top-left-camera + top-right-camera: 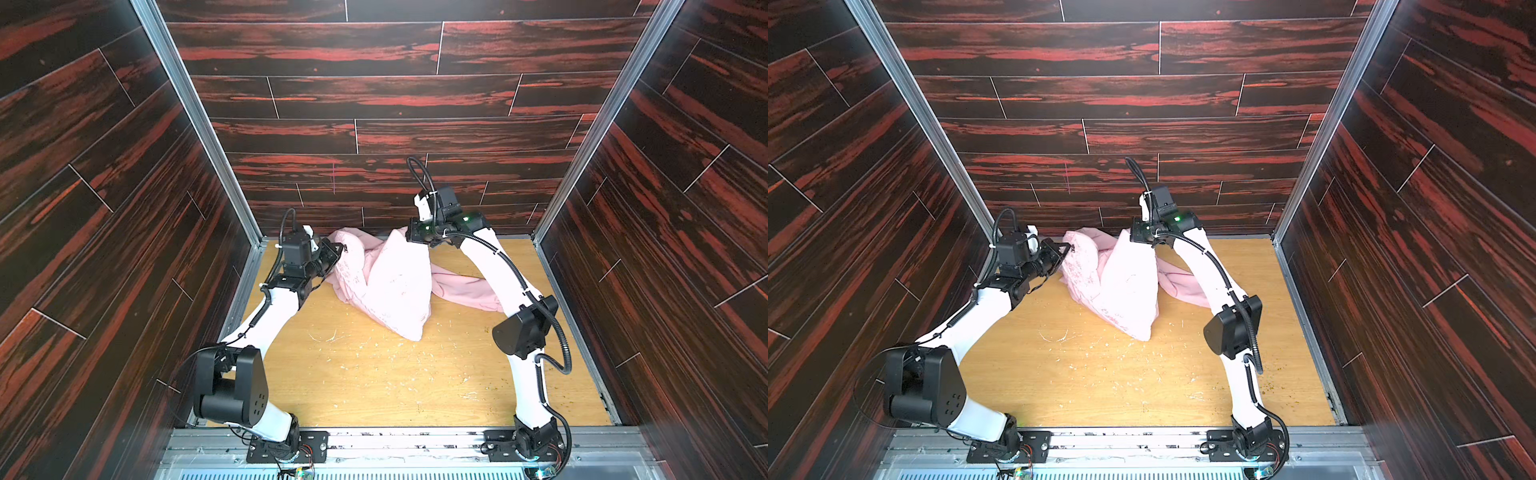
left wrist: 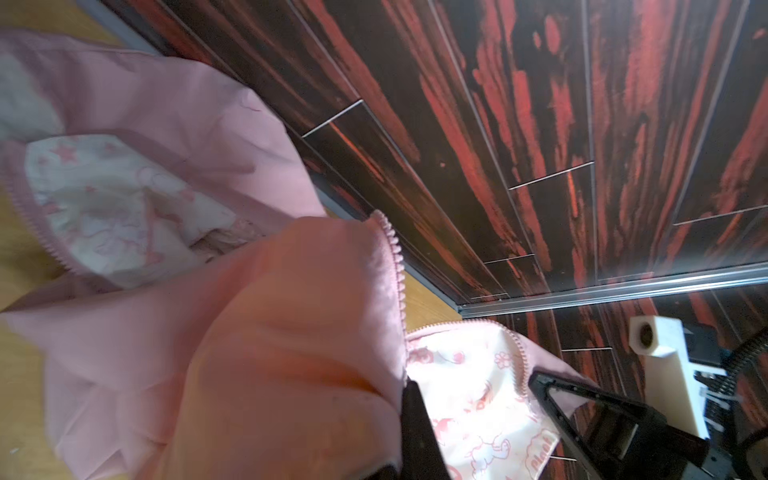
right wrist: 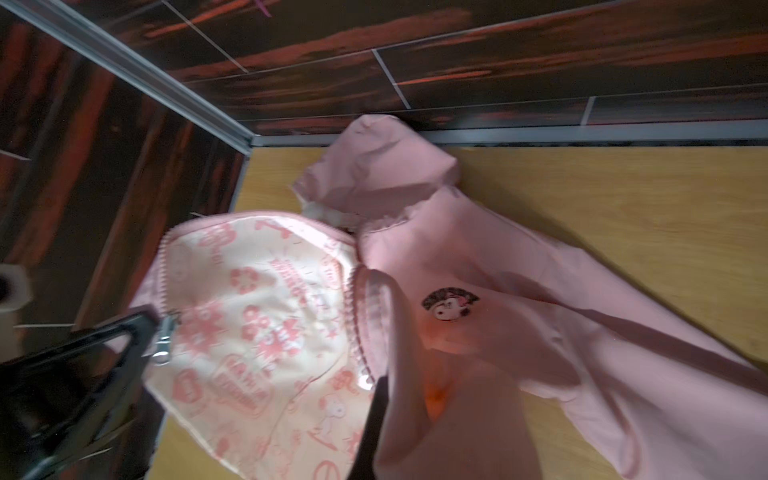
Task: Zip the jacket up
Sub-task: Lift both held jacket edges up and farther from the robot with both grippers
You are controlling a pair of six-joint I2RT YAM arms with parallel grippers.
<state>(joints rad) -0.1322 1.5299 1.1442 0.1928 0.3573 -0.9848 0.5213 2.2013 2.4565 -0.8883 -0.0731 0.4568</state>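
Pink jacket (image 1: 386, 286), unzipped, partly lifted above far end of table (image 1: 374, 382) | left gripper (image 1: 340, 249) clenched on its front edge beside zipper slider (image 3: 164, 340) | right gripper (image 1: 406, 237) clenched on opposite front | advice: keep both edges taut, align teeth before sliding

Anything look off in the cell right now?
The jacket is lifted and twisted, pinched by the left gripper and right gripper, front unzipped, printed lining showing. The table is littered with pale flecks.

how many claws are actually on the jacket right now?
2. The left claw is shut on the jacket's left edge. The right claw is shut on a raised fold near its middle. Neither is hidden.
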